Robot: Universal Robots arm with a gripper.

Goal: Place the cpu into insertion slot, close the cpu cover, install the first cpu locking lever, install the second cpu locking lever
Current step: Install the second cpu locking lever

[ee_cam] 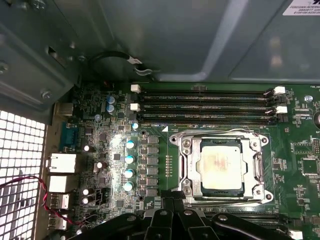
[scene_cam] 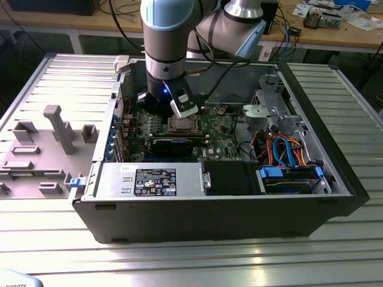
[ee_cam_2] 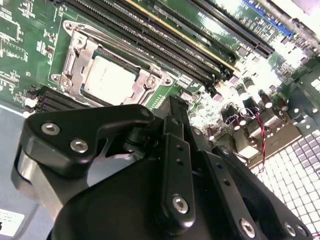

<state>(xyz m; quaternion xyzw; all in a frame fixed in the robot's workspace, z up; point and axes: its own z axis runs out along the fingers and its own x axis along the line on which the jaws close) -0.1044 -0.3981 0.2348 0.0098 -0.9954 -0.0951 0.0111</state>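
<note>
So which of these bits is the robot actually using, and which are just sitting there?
For the job:
- the cpu, lying in the insertion slot
- the cpu cover, a silver frame around the chip
- the tool, just beside the slot

Just lying about:
- long black card slots
- orange and blue cables
- grey plastic shapes outside the case

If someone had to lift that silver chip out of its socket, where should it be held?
Probably by two opposite edges, from straight above. The cpu lies flat in the insertion slot, and the cpu cover overlaps those edges, so it would likely need opening first.
</note>
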